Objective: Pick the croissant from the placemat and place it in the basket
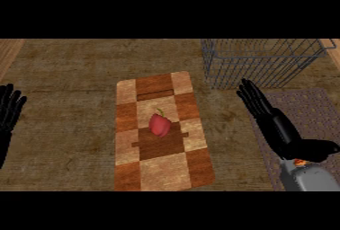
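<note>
Red fruit (158, 125) sits mid checkered board (133, 170), wire basket (266, 63) well apart, far right. Right hand (279, 128) over the grey mat (322, 103), fingers straight, holding nothing; left hand (9, 112) rests open at the left edge.

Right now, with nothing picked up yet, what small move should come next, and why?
Probably move the right hand leftward toward the red stemmed item on the checkered mat. That hand is open, holds nothing, and hovers over the darker mat beside the wire basket, apart from the item. The left hand rests open at the left edge, farther from the basket.
</note>
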`<state>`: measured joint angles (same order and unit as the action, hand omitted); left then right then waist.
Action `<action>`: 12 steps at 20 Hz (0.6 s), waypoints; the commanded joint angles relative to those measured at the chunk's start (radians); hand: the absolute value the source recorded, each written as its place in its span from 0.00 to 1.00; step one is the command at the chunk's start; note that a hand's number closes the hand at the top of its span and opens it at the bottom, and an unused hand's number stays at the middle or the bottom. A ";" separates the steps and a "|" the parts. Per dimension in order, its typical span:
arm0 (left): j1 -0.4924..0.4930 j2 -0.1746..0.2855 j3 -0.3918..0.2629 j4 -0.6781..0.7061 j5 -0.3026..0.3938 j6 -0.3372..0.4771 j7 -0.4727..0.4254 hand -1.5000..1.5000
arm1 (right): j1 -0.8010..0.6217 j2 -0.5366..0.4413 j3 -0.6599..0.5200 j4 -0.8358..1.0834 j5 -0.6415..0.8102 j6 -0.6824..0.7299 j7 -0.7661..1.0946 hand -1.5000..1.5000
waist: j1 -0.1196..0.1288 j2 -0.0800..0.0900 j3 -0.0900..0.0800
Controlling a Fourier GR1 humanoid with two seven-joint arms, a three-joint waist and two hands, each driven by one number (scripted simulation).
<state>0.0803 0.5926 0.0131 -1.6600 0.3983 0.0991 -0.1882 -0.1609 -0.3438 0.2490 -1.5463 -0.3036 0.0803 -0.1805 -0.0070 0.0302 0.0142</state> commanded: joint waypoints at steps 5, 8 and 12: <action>0.048 -0.106 -0.183 0.202 -0.045 0.050 0.242 0.50 | -0.186 -0.123 0.061 0.033 -0.005 0.251 0.081 1.00 | 0.008 -0.007 -0.015; 0.089 -0.143 -0.237 0.253 -0.046 0.045 0.293 0.50 | -0.176 -0.179 0.247 -0.023 0.111 0.426 0.023 1.00 | 0.018 -0.012 -0.016; 0.118 -0.148 -0.243 0.234 -0.054 0.065 0.335 0.50 | -0.047 -0.125 0.370 -0.106 0.380 0.238 -0.027 0.00 | -0.008 -0.034 -0.014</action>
<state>0.1705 0.4775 -0.1877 -1.4903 0.3531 0.1557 0.0906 -0.2620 -0.4790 0.5072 -1.5836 -0.1093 0.3851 -0.1826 -0.0003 0.0006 0.0127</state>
